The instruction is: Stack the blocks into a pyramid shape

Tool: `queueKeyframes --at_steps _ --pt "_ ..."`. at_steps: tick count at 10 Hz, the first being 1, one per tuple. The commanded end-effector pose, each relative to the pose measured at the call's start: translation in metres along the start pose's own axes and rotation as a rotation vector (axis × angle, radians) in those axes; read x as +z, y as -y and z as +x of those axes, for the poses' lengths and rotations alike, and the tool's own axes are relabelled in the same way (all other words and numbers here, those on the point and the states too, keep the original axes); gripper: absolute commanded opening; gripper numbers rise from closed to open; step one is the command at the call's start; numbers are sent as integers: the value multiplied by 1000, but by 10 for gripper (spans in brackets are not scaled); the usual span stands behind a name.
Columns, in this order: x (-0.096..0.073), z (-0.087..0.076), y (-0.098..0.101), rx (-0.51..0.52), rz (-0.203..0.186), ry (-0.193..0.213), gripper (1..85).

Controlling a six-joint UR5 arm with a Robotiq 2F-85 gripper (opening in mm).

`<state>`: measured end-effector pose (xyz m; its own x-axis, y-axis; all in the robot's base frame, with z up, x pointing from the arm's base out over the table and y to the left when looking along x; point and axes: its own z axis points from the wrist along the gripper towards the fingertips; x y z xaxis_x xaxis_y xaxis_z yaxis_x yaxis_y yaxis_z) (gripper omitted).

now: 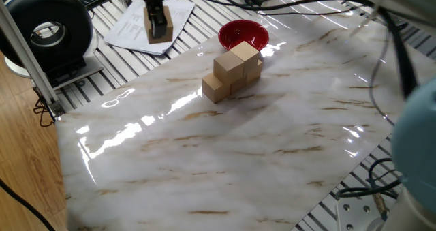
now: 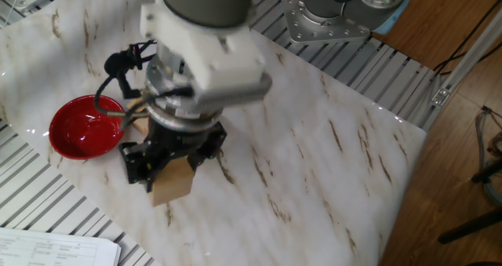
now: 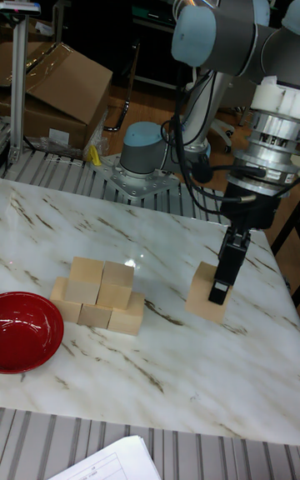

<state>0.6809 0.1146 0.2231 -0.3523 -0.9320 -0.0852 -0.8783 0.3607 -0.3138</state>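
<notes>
1. One wooden cube [image 3: 204,289] is held clamped betw. gripper [image 3: 218,290] fingers, well above marble table [image 3: 175,367].
2. Five-cube stack [image 3: 96,294] is seen nr red bowl [image 3: 25,332], well apart from gripper.

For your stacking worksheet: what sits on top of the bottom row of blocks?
Two blocks rest on the bottom row; nothing tops them. The sixth block is in the claw. Contact faces are hidden.

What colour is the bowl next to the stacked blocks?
Glossy red. The bowl shows best in the tall fixed view, just beside the stacked blocks.
</notes>
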Motion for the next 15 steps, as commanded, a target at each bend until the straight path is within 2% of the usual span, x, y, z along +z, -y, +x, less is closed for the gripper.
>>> queueKeyframes --at_steps 1,8,11,12,13,15 --pt "-3 6 -9 -23 -19 59 10" --pt "-6 13 -12 -31 -40 28 10" --pt "-6 11 -17 -24 -59 35 10" --pt "-6 17 -17 -52 -62 12 10" --pt "-6 23 -15 -85 -53 -11 10" --pt "-6 19 -6 10 -16 1 10"
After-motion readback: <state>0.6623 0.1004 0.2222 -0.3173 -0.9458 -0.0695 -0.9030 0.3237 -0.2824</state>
